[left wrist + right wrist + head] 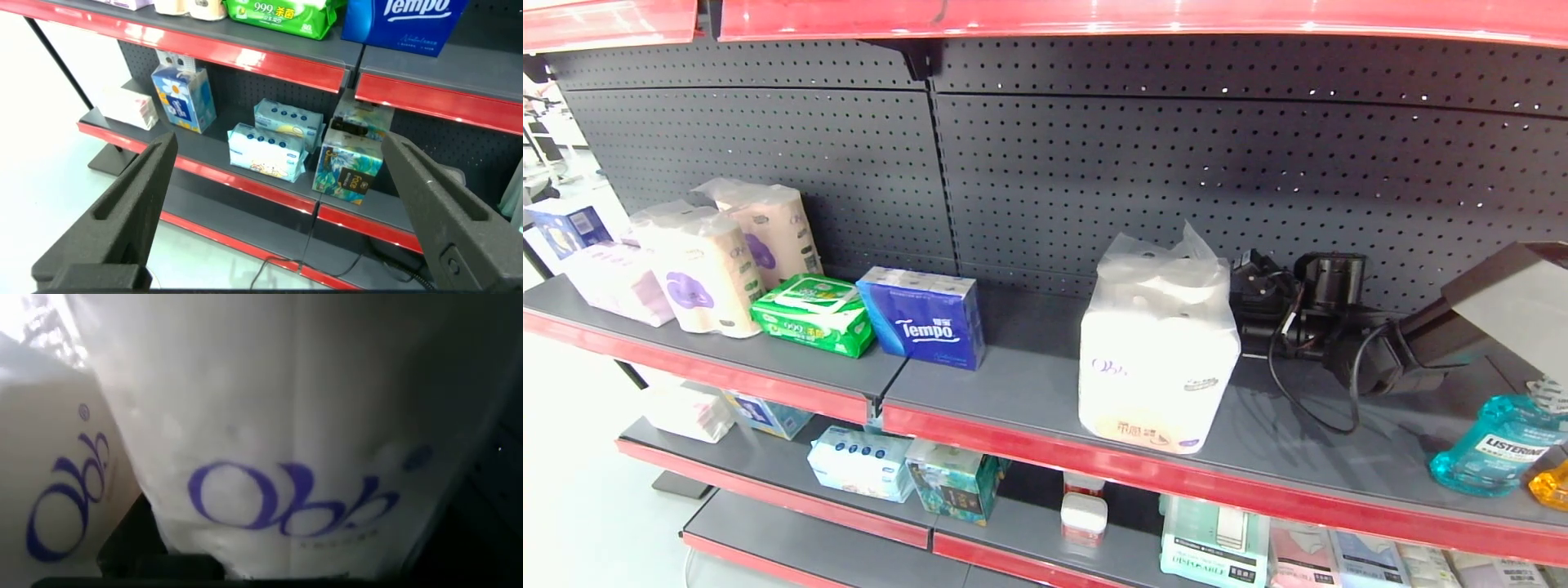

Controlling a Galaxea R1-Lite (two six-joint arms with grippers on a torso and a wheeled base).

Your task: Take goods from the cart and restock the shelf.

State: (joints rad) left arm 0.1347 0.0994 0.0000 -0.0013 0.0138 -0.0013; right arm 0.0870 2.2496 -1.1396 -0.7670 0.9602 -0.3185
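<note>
Toilet paper pack (1158, 343) stands upright on the middle shelf (1029, 384), near its red front edge and well apart from a blue tissue pack (923, 317) to its left. The right arm reaches in low over the shelf board from the right, its gripper (1245, 302) right at the pack's right rear side; whether it grips the pack cannot be told. The left gripper (279, 147) is spread open, holding nothing, and points at tissue boxes (286, 122) on a lower shelf.
</note>
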